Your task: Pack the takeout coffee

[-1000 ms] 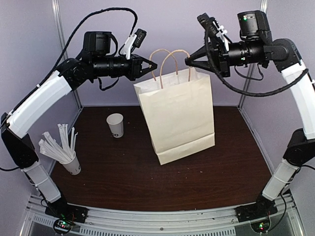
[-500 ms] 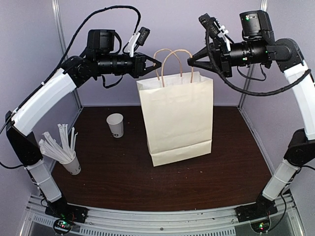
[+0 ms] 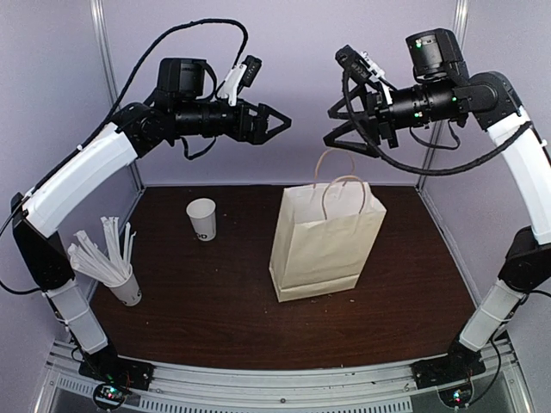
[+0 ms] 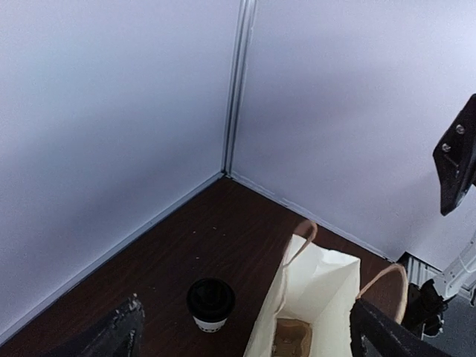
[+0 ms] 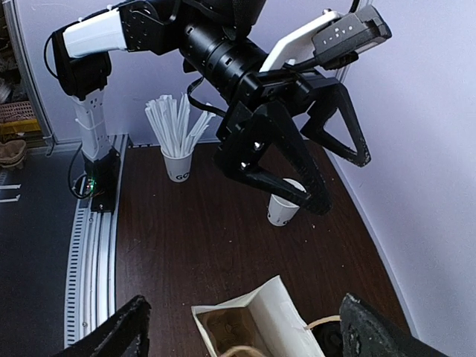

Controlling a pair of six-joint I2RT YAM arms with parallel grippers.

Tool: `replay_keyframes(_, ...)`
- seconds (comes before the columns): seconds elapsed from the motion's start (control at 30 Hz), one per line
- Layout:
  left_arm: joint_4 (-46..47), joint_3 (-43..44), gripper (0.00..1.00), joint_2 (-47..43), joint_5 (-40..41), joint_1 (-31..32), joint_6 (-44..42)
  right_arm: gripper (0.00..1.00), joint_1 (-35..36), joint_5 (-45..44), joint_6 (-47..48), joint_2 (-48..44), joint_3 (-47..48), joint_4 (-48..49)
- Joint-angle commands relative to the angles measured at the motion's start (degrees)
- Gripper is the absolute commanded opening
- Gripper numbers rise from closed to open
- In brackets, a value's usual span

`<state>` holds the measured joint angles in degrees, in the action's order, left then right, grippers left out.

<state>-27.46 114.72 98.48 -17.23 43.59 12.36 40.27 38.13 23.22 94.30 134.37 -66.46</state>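
Left wrist view shows the takeout coffee [image 4: 210, 301] upright on the surface [image 4: 186, 245], black lid on, just at 9 o'clock of the open paper bag [image 4: 316, 286]. Seen from above, the left pincer [image 3: 280, 127] hangs high at the bag's 11 o'clock and the right pincer [image 3: 332, 129] at its 12. Both have their jaws spread and hold nothing.

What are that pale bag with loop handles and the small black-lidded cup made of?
Pale bag: matte paper, by its crisp folds; its tan handles look like twisted paper cord. Small white cup with round black lid: probably paper; the lid seems moulded plastic.
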Motion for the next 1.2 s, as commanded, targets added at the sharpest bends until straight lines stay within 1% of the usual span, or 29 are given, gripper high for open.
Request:
replay_keyframes(0.0, 2.18, -0.03, 0.98, 0.04, 7.37, -0.05, -1.48, 0.9, -0.03, -6.41, 1.08, -2.41, -0.54, -0.72)
replay_keyframes(0.1, 2.33, -0.94, 0.98, -0.49, 6.4, 0.0, -1.83, 0.91, -1.22, -7.2, 2.03, -3.65, -1.28, -1.33)
replay_keyframes(0.23, 2.48, -2.91, 0.96, -0.77, 1.99, -0.05, -3.07, 0.91, -2.37, -7.53, 4.41, -5.74, -4.37, -3.47)
replay_keyframes(0.37, 0.38, -2.38, 0.89, 2.05, -3.75, 0.07, -2.49, 0.9, -4.35, -8.52, 7.93, -8.67, -12.17, -5.17)
replay_keyframes(0.47, 1.19, -2.39, 0.84, 4.98, -4.76, 0.78, -1.45, 0.88, -6.07, -9.08, 11.11, -10.27, -18.83, -6.03)
replay_keyframes(0.53, 2.56, -2.35, 0.82, 7.27, -4.52, 1.35, -0.78, 0.85, -6.21, -12.58, 12.01, -10.69, -22.78, -5.43)
replay_keyframes(0.63, 3.57, 0.42, 0.78, 11.88, -4.73, 1.82, 0.94, 0.76, -6.39, -17.49, 12.33, -11.11, -27.21, -3.52)
replay_keyframes(0.7, 3.78, 2.21, 0.78, 14.59, -2.69, 2.08, 2.45, 0.72, -6.52, -18.94, 11.91, -11.24, -29.92, -2.02)
replay_keyframes(0.77, 5.19, 3.07, 0.75, 16.5, -3.1, 2.11, 3.63, 0.67, -6.52, -18.81, 11.85, -11.12, -30.91, -1.51)
replay_keyframes(0.8, 5.75, 3.81, 0.71, 17.49, -3.93, 2.11, 3.96, 0.6, -6.48, -18.56, 11.78, -10.96, -31.07, -1.61)
replay_keyframes(0.83, 5.91, 4.71, 0.65, 18.37, -4.71, 2.11, 4.53, 0.5, -6.52, -18.2, 11.57, -10.88, -31.03, -1.64)
replay_keyframes(0.87, 5.78, 5.64, 0.57, 19.16, -5.3, 2.11, 4.74, 0.38, -6.52, -17.87, 11.28, -10.81, -30.93, -1.73)
replay_keyframes(0.93, 6.15, 6.62, 0.38, 20.03, -6.06, 2.11, 5.01, 0.11, -6.52, -16.92, 10.7, -11.08, -30.67, -1.63)
replay_keyframes(0.97, 6.77, 6.58, 0.28, 20.04, -6.3, 2.1, 5.2, 0.02, -6.48, -16.48, 10.43, -11.38, -30.46, -1.48)
replay_keyframes(1.0, 7.52, 6.57, 0.17, 19.91, -6.68, 2.11, 5.26, 0.0, -6.52, -15.85, 10.17, -11.67, -30.0, -1.4)
replay_keyframes(1.03, 8.06, 6.57, 0.08, 19.44, -7.16, 2.11, 5.42, 0.0, -6.56, -14.81, 9.91, -11.95, -29.32, -1.46)
replay_keyframes(1.07, 8.76, 6.58, 0.01, 18.83, -7.61, 2.09, 5.59, 0.0, -6.53, -13.75, 9.51, -12.21, -28.36, -1.44)
replay_keyframes(1.17, 9.18, 6.81, 0.0, 16.57, -7.91, 2.43, 5.77, 0.0, -6.52, -10.31, 8.19, -12.79, -24.62, -1.51)
